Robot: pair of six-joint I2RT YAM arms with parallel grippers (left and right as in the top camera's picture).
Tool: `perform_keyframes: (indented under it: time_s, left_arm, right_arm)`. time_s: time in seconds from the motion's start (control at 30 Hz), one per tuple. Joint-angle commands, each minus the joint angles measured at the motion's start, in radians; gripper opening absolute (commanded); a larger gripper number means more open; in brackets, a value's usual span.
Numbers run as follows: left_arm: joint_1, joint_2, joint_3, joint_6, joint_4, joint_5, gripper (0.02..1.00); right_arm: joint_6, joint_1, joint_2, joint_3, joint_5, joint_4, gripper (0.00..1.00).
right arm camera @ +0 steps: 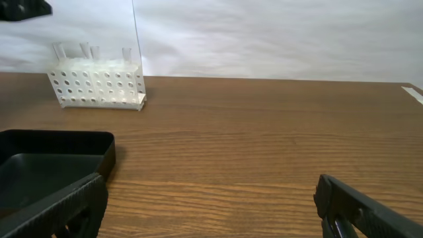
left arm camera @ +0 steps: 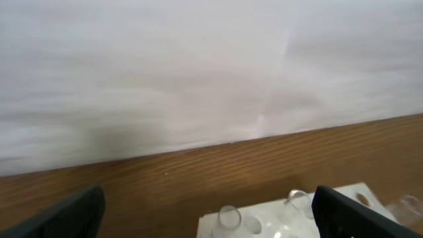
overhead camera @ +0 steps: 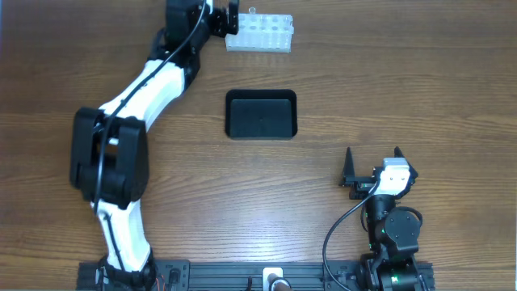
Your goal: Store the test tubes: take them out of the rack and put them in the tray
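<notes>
1. Rack (overhead camera: 259, 34) stands at twelve o'clock from the tray (overhead camera: 261, 114), with test tubes (right arm camera: 84, 49) upright inside.
2. Left gripper (overhead camera: 229, 20), fingers spread, hovers at the rack's nine o'clock end.
3. Right gripper (overhead camera: 373, 162), also spread, sits at the tray's four o'clock.

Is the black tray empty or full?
Empty: the tray shows only bare floor from above; the tubes stand in the rack.
</notes>
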Motion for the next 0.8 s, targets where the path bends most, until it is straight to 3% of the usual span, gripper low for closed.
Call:
perform_keyframes:
  time_s: [0.03,0.37,0.8]
  left_arm:
    - [-0.005,0.069,0.050,-0.038,-0.002,-0.025,0.998]
    - [-0.037,0.149,0.113,-0.037,0.001,-0.136,0.998]
    - [-0.047,0.172,0.123,-0.037,-0.005,-0.165,0.945]
  right_arm:
    - [-0.004,-0.006,-0.003,-0.006,-0.003,-0.004,0.993]
    - [-0.004,-0.006,-0.003,-0.006,-0.004,-0.004,0.991]
    - [-0.004,-0.006,-0.003,-0.006,-0.004,-0.004,0.993]
